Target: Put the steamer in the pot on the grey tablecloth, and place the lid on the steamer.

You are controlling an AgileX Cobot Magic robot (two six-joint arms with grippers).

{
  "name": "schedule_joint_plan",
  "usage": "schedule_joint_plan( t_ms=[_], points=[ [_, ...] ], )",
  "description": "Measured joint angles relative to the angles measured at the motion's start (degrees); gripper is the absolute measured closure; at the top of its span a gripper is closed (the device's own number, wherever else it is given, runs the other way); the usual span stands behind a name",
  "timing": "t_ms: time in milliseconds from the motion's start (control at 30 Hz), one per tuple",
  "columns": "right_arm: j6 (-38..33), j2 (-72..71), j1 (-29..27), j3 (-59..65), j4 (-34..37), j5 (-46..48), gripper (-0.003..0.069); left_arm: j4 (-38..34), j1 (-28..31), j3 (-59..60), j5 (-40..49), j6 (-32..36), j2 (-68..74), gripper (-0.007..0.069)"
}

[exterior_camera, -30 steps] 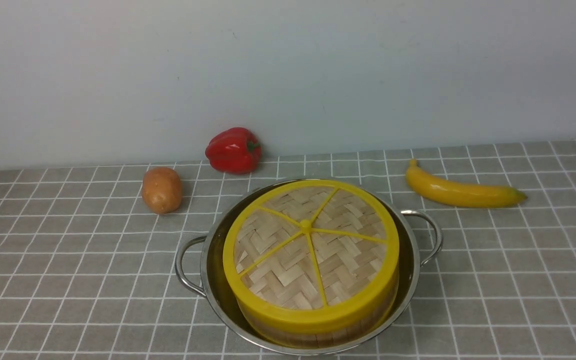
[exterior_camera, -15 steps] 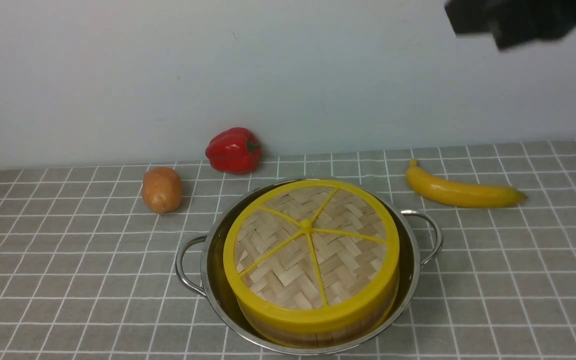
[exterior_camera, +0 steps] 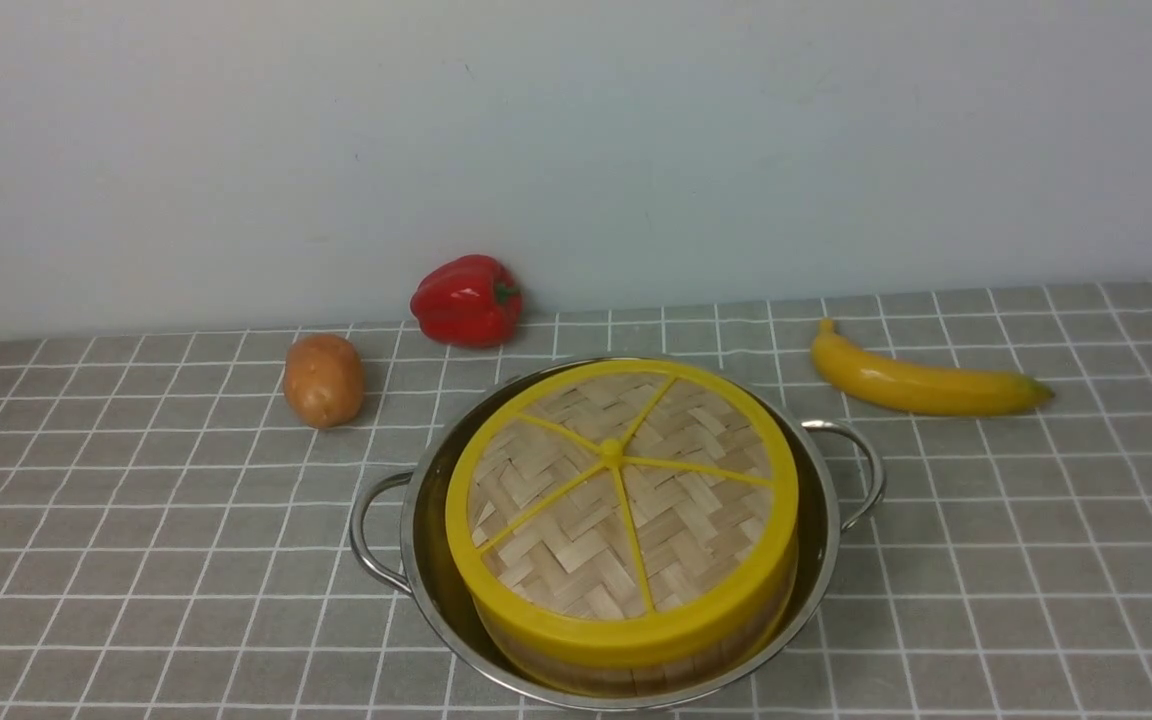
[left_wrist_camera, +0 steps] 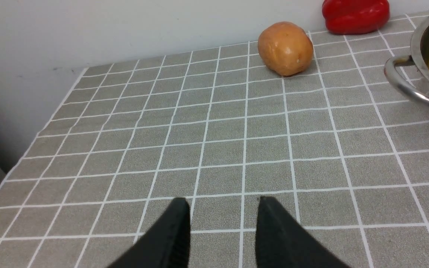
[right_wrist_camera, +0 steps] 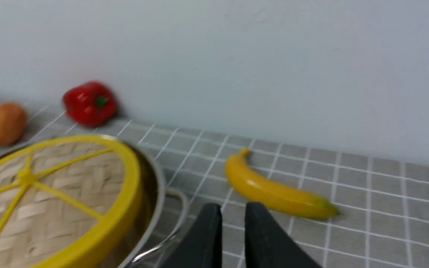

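A round bamboo steamer sits inside a wide, shallow stainless-steel pot, its slatted side showing beneath the lid. The lid lies on top of the steamer and covers it; it is a disc of woven bamboo strips with a thick yellow rim, yellow spokes and a small yellow knob at the centre. The pot's shiny rim circles the steamer, and a looped wire handle sticks out on its left and another on its right. The pot rests on the grey tablecloth, which is crossed by thin white lines forming a grid. Behind the pot and a little to the left lies a glossy red bell pepper with a green stem. Farther left is a smooth, orange-brown, potato-shaped item. To the right, beyond the pot's right handle, a yellow banana lies with its green-tinged tip pointing right. A pale, plain wall rises behind everything. The left hand holds nothing, its two dark fingertips apart over the cloth. The right hand is also empty, with a narrow gap between its fingertips.
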Motion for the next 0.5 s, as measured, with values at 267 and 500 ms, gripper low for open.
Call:
schedule_joint_plan(
  t_ms=[267, 500],
  points=[
    [2.1, -21.1, -9.5, 11.7, 0.0, -0.7, 0.0489, 0.0, 0.0, 0.0, 0.0, 0.0, 0.0, 0.0382],
    [2.7, -25.9, -9.7, 12.1, -3.9, 7.8, 0.0468, 0.0, 0.0, 0.0, 0.0, 0.0, 0.0, 0.0382]
  ],
)
